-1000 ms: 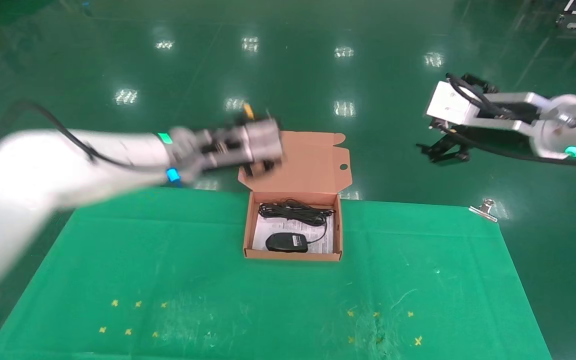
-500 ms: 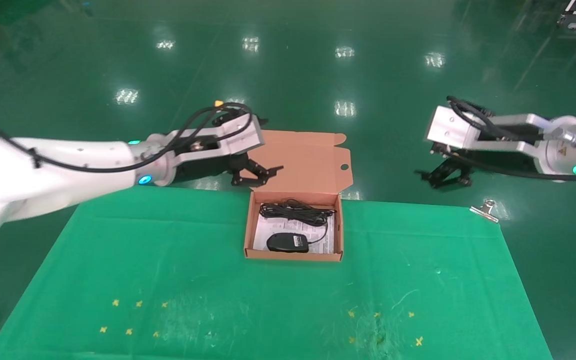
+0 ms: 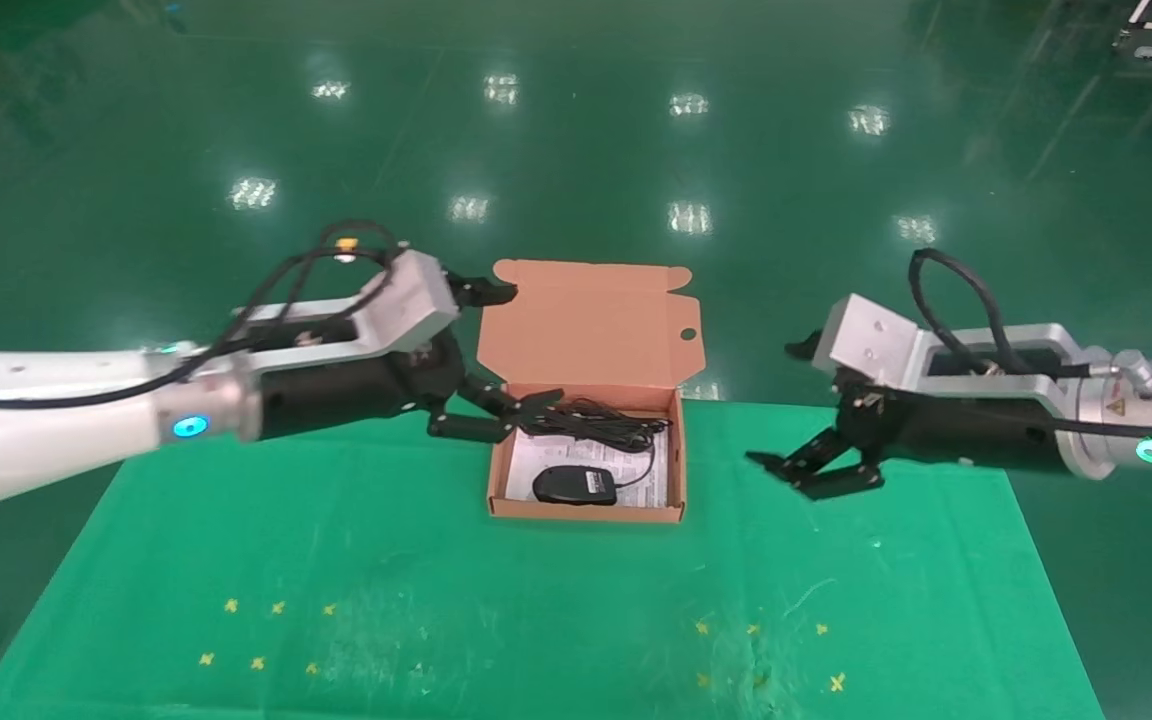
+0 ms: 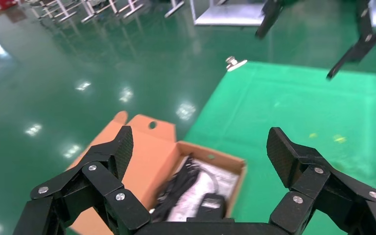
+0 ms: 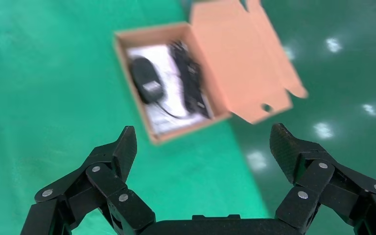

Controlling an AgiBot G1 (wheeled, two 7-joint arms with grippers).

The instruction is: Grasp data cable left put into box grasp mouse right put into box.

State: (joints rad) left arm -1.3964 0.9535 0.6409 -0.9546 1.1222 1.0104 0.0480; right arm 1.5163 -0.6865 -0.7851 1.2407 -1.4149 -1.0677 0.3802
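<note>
A green cloth is covering my table [image 3: 556, 600], and glossy green floor [image 3: 576, 130] is reflecting ceiling lights beyond. The salmon cardboard box [image 3: 586, 512] is sitting at the far middle, lid up, holding the looped black data cable [image 3: 591, 422] behind the oval mouse [image 3: 574, 485], whose white label I cannot read. My left tool [image 3: 501, 350] is hovering open at the box's left, and my right tool [image 3: 801, 410] is hanging open to its right.

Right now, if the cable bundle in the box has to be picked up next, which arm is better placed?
Left. The left gripper is open high above the table on the box's left side, still short of the data cable; the right gripper, also open, hovers well clear of the box.
</note>
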